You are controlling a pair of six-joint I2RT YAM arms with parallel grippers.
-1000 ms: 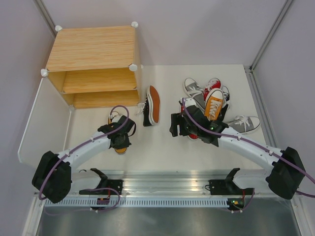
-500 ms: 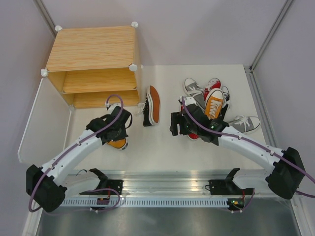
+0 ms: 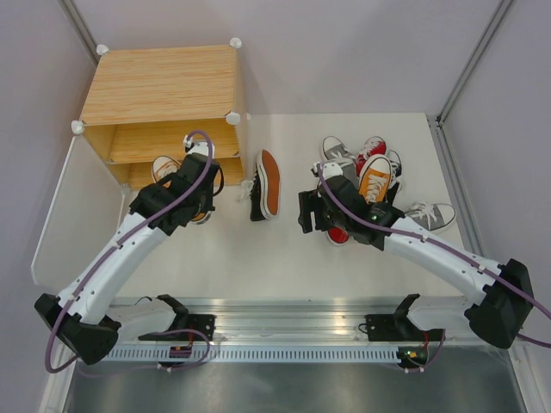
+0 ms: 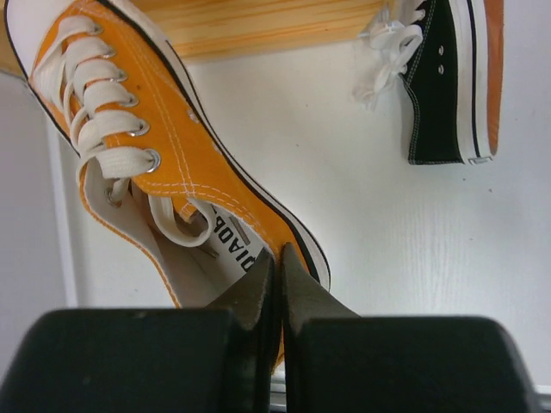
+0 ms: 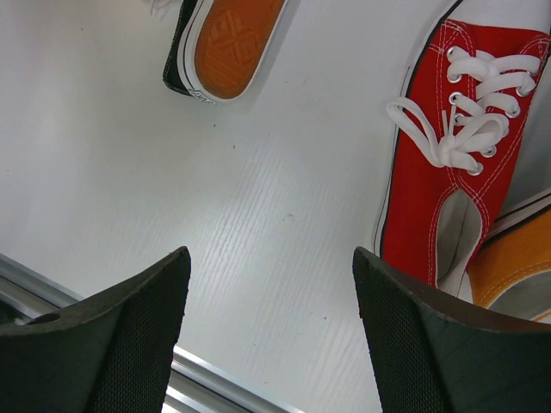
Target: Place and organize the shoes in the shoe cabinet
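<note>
Eight shoes (image 3: pixel 269 182), one cabinet (image 3: pixel 159 84)

The white table (image 3: pixel 258 258) is seen from overhead; the black orange-soled canvas sneaker (image 3: pixel 267 183) (image 4: pixel 443 86) (image 5: pixel 232 43) is shared by both close, downward wrist views.

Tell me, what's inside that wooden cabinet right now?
Only an orange shoe, pinched by the left fingers, its toe just over the bottom level. The visible shelf front holds no shoes. Deeper parts of the cabinet lie hidden under its top.

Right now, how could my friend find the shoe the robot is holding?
Find the wooden cabinet at the back left. At its bottom opening, the left end effector pinches an orange shoe with white laces. The other orange shoe sits in the pile on the right.
</note>
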